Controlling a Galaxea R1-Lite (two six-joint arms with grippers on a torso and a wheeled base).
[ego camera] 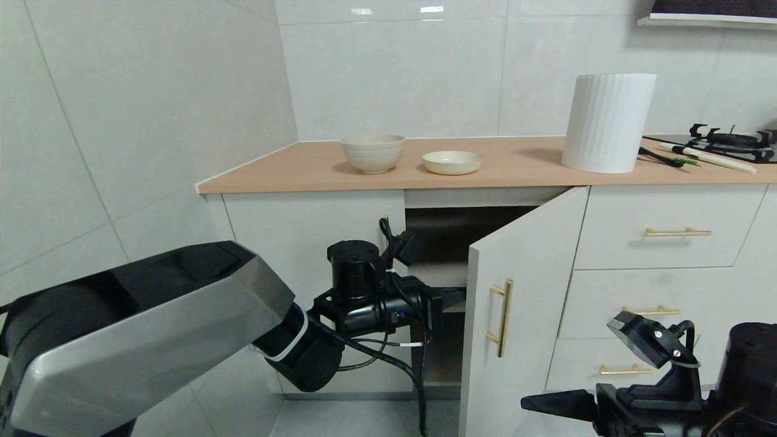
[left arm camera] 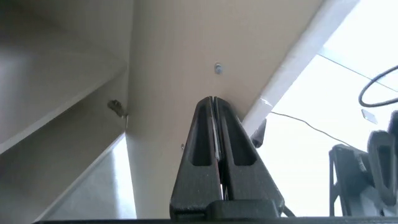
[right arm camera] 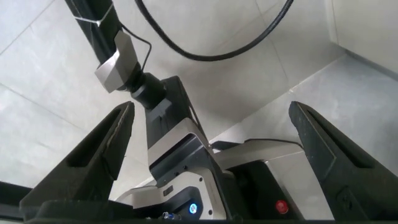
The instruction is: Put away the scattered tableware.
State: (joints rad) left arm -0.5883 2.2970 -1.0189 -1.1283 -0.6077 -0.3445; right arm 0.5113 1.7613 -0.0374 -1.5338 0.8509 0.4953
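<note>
We see the bowl [ego camera: 372, 153] and the shallow dish [ego camera: 452, 162] on the worktop [ego camera: 534, 167] toward its left end, near each other but apart; below them the cabinet door [ego camera: 522, 291] stands open. The left gripper [left arm camera: 214, 102] has its fingers pressed together at the cabinet opening; the right gripper [right arm camera: 211, 111] has its fingers wide apart.

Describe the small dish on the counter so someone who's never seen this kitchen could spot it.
Find the wooden countertop and look above the open cabinet door. The cream dish sits just right of the bowl. Unlike that deeper neighbour, it is shallow and low.
</note>
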